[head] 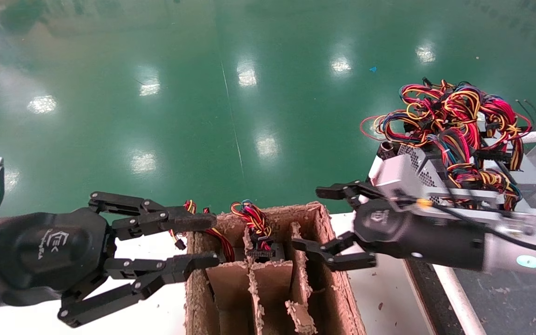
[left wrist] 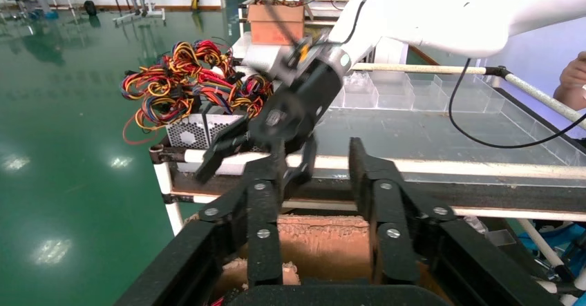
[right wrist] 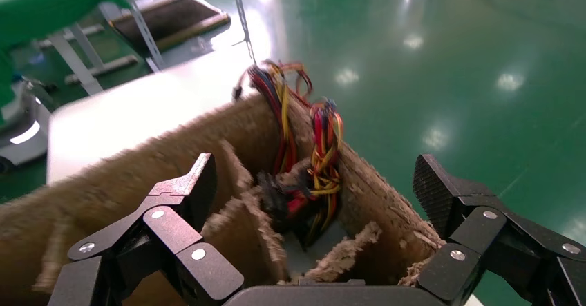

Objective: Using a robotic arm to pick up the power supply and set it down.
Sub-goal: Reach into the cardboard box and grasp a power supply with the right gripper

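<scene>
Over the far end of the cardboard box (head: 268,274) on the white bench (head: 379,298) I have both end effectors hovering, neither holding anything. The right end effector (head: 331,223) sits above the box's right-hand compartments with its fingers spread wide and empty; the left end effector (head: 193,244) reaches in from the other side, partly open, its tips just at the box's far-left corner. The power supply (head: 257,232) I want stands down in a middle compartment at the far end, and only its red, yellow and blue wires and the wide black connector show above the frayed dividers; I cannot see its metal body. A second wire bundle (head: 203,228) pokes out of the next compartment to the left, and I judge that to be the first risk: closing on the wrong bundle. I also worry that gripping wires alone could let the unit slip or snag on the ragged cardboard partitions, dragging the whole box up with it. The two arms are near each other, so a careless descent could bring them together. Behind the right arm lies a heap of power supplies (head: 458,139) on a rack. Each end effector carries a small white logo; I cannot read its lettering.
</scene>
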